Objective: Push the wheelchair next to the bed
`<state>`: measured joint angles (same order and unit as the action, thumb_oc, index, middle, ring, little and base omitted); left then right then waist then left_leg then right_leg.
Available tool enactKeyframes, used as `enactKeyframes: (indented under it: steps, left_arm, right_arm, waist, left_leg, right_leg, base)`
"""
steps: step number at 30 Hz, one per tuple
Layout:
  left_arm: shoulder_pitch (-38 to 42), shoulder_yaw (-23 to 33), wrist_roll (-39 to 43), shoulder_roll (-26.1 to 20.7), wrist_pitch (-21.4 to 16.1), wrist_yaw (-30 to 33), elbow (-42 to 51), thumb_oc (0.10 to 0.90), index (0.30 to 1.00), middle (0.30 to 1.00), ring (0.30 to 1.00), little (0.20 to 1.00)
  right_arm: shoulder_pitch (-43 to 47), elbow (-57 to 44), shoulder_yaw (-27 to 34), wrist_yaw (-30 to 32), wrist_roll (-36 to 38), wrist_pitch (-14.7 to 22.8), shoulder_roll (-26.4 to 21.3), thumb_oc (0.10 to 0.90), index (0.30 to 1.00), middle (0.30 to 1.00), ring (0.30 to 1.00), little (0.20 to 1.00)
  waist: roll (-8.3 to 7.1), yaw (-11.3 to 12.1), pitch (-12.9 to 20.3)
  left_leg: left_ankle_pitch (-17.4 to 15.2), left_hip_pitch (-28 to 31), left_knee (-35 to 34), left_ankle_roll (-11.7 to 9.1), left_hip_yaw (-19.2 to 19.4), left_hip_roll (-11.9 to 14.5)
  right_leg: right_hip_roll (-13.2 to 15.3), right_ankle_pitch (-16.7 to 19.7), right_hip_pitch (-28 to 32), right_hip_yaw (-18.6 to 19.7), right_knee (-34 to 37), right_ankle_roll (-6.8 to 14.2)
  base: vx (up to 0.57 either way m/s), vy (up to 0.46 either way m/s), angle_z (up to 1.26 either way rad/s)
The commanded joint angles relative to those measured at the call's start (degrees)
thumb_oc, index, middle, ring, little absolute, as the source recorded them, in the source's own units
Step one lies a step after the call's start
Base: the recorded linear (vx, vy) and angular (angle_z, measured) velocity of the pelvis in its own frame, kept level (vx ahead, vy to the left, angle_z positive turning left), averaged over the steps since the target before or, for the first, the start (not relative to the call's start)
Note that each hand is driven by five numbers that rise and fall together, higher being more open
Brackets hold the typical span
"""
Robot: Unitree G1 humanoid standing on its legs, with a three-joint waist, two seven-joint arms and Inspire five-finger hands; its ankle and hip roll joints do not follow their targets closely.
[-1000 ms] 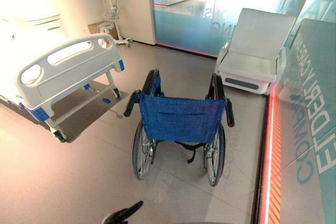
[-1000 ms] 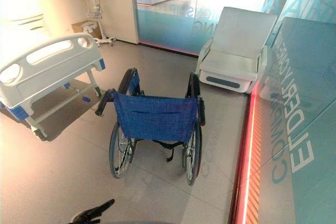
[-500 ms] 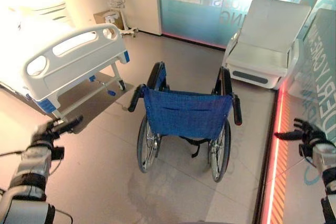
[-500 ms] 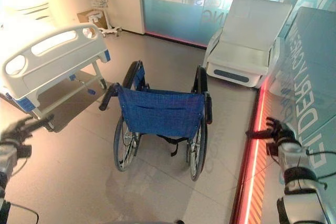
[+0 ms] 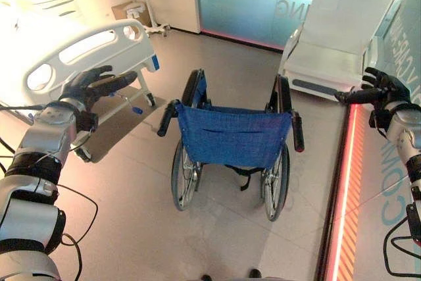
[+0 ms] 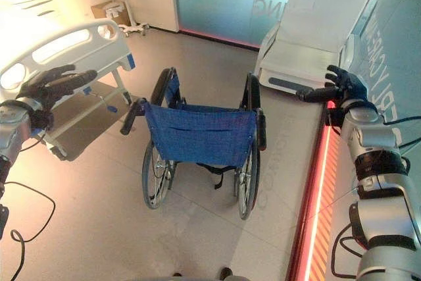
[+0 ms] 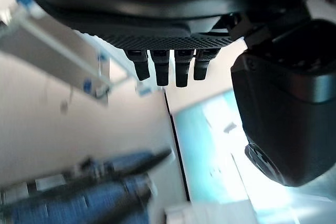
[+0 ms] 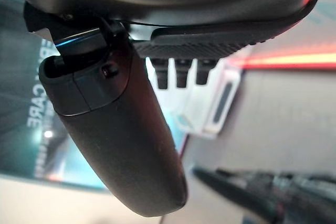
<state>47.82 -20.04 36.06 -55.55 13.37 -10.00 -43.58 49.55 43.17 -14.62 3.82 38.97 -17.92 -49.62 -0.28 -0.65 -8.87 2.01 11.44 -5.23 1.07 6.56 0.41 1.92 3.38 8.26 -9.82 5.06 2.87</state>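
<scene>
Left eye view: both arms have risen; left hand (image 5: 92, 83) and right hand (image 5: 380, 87), fingers straight and empty, flank the blue wheelchair (image 5: 231, 137), untouched, right of the bed (image 5: 85, 64). Handles come next.

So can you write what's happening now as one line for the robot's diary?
phase: reaching | left hand: open, in the air | right hand: open, in the air | wheelchair: untouched, handles free | bed: ahead on left
</scene>
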Motion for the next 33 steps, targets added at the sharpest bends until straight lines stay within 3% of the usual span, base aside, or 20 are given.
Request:
enactKeyframes:
  steps: [1,8,14,24,29,33]
  left_arm:
    - [10.95,-4.6,3.91,-4.42,1.14,-6.84,0.14,0.8,0.9,0.9,0.9,0.9]
    - [17.42,-12.41,5.31,-2.54,7.41,-12.83,-2.08,0.8,0.9,0.9,0.9,0.9]
    - [19.61,-16.15,-0.52,-3.15,9.24,-14.47,-3.25,0.8,0.9,0.9,0.9,0.9]
    - [21.08,-19.19,0.11,-2.78,11.88,-18.26,-4.6,0.8,0.9,0.9,0.9,0.9]
    - [21.24,-19.84,-2.25,-1.48,11.35,-17.12,-5.47,0.8,0.9,0.9,0.9,0.9]
    - [22.57,-20.46,-5.53,-1.03,11.64,-10.36,-7.13,0.8,0.9,0.9,0.9,0.9]
  right_arm:
    - [8.35,-2.81,-3.81,-2.95,6.02,0.34,-5.74,0.8,0.9,0.9,0.9,0.9]
    - [11.12,-0.26,-6.65,-5.78,14.14,-2.88,-3.5,0.8,0.9,0.9,0.9,0.9]
    - [11.87,-2.21,-8.01,-4.19,16.24,-3.03,-3.05,0.8,0.9,0.9,0.9,0.9]
    - [10.76,-5.95,-7.08,-1.99,25.85,-3.99,-1.18,0.8,0.9,0.9,0.9,0.9]
    - [9.83,-7.51,-6.46,0.77,28.5,-2.99,1.44,0.8,0.9,0.9,0.9,0.9]
    - [10.44,-8.64,-6.93,2.81,27.56,-1.65,2.97,0.8,0.9,0.9,0.9,0.9]
  waist:
    - [0.55,0.15,5.0]
    - [0.52,-0.33,5.3]
    - [0.48,-0.47,5.32]
    - [0.48,-0.87,5.27]
    - [0.56,-1.04,5.03]
    - [0.56,-1.09,4.87]
  left_leg:
    - [-5.59,0.32,0.23,-1.34,0.93,-2.99]
    - [-5.29,-0.24,0.23,-1.1,0.78,-3.26]
    - [-5.13,-0.59,0.23,-0.99,0.76,-3.37]
    - [-5.01,-0.95,0.23,-0.82,0.53,-3.61]
    - [-4.88,-1.16,0.23,-0.75,0.63,-3.61]
    - [-4.83,-1.35,0.23,-0.71,0.64,-3.64]
  right_leg:
    - [-0.45,-3.83,2.78,-0.49,-0.06,2.57]
    - [-0.42,-3.6,2.34,-0.31,-0.06,2.63]
    - [-0.38,-3.52,2.06,-0.15,-0.06,2.72]
    - [-0.51,-3.62,1.98,0.23,-0.06,2.7]
    - [-0.47,-3.56,1.81,0.39,-0.06,2.62]
    - [-0.43,-3.63,1.72,0.49,-0.06,2.61]
  base:
    - [0.0,0.0,0.0]
    - [0.0,0.0,0.0]
    - [0.0,0.0,0.0]
    - [0.0,0.0,0.0]
    - [0.0,0.0,0.0]
    - [0.0,0.002,-0.04]
